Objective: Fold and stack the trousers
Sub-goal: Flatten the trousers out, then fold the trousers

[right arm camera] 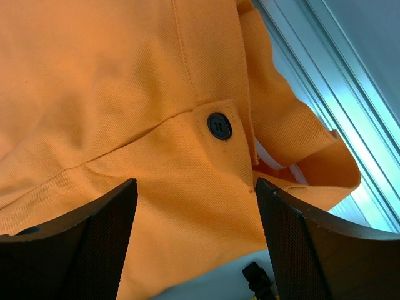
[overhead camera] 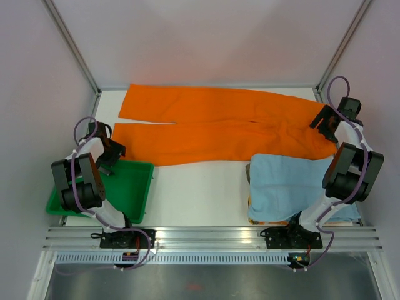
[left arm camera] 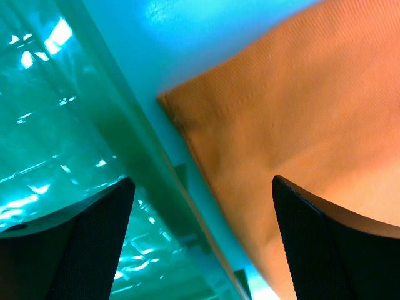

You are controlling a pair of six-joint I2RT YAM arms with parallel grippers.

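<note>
The orange trousers (overhead camera: 219,125) lie spread flat across the far half of the table, both legs pointing left and the waist on the right. My left gripper (overhead camera: 110,154) hangs open by the near leg's cuff (left arm camera: 281,112), over the green tray's rim (left arm camera: 156,187), with nothing between its fingers. My right gripper (overhead camera: 323,120) is open just above the waistband, close to a black button (right arm camera: 219,125). In the right wrist view the trousers (right arm camera: 112,94) fill the space under the right gripper (right arm camera: 195,181), and neither finger pinches any fabric.
A green tray (overhead camera: 134,187) sits at the near left, under the left arm. A light blue cloth (overhead camera: 290,187) lies at the near right, overlapping the trousers' waist edge, with the right arm above it. Metal frame posts and white walls enclose the table.
</note>
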